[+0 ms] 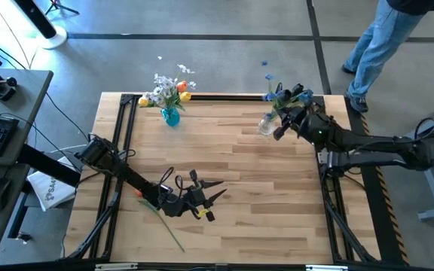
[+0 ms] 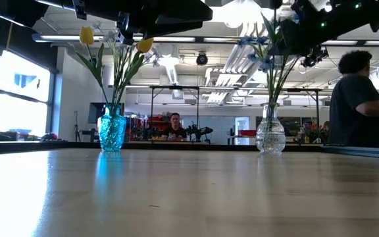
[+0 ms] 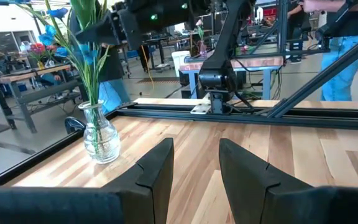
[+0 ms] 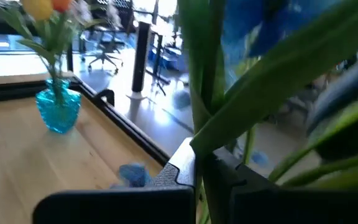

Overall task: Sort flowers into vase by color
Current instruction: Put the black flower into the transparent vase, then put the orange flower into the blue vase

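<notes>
Blue flowers [image 1: 280, 93] stand upright in the clear vase [image 1: 267, 125].

Two vases stood at the worktop's [image 1: 232, 158] far edge, one vase [image 1: 170, 116] left, the other [image 1: 267, 125] right; a loose flower [image 1: 160, 220] lay near, beside my left tool [image 1: 215, 190].

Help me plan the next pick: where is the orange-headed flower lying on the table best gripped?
Probably mid-stem, from straight above, fingers across it: the orange-headed flower lies flat and diagonal, its thin stem bare, head by the left arm. The left gripper is open beside it.
</notes>
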Tool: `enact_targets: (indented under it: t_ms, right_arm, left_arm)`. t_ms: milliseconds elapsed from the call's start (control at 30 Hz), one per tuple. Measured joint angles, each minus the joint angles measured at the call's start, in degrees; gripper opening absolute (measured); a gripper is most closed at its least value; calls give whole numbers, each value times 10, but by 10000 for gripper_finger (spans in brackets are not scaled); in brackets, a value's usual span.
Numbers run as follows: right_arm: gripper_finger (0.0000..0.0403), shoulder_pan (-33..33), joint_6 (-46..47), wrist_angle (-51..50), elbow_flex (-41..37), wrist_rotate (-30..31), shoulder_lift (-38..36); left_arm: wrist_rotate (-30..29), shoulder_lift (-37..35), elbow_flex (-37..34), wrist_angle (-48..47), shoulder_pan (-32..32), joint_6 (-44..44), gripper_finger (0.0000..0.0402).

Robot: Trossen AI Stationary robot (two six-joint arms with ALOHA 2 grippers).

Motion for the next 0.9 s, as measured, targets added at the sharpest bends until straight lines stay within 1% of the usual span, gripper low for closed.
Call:
enact_targets:
  t_ms: [67,167,267,333,467,633,767,900]
  right_arm:
    - [3,-13,17,-11,0,-14,6]
    - [20,-34,44,-21,0,-61,12]
    - [53,-57,70,-33,2,-114,13]
    - [78,-71,81,-62,13,-131,13]
    - [131,-88,90,-158,56,-150,13]
    - [189,-88,92,-283,126,-185,13]
    - [222,-88,107,-388,184,-226,13]
    - [238,-86,132,-484,236,-253,13]
  left_arm:
    - [0,0,0,0,0,0,117]
    - [0,0,0,0,0,0,117]
    - [0,0,0,0,0,0,117]
    - [0,0,0,0,0,0,117]
    - [0,0,0,0,0,-4,117]
    - [0,0,0,0,1,-4,117]
    - [0,0,0,0,2,-4,117]
    - [0,0,0,0,2,-4,117]
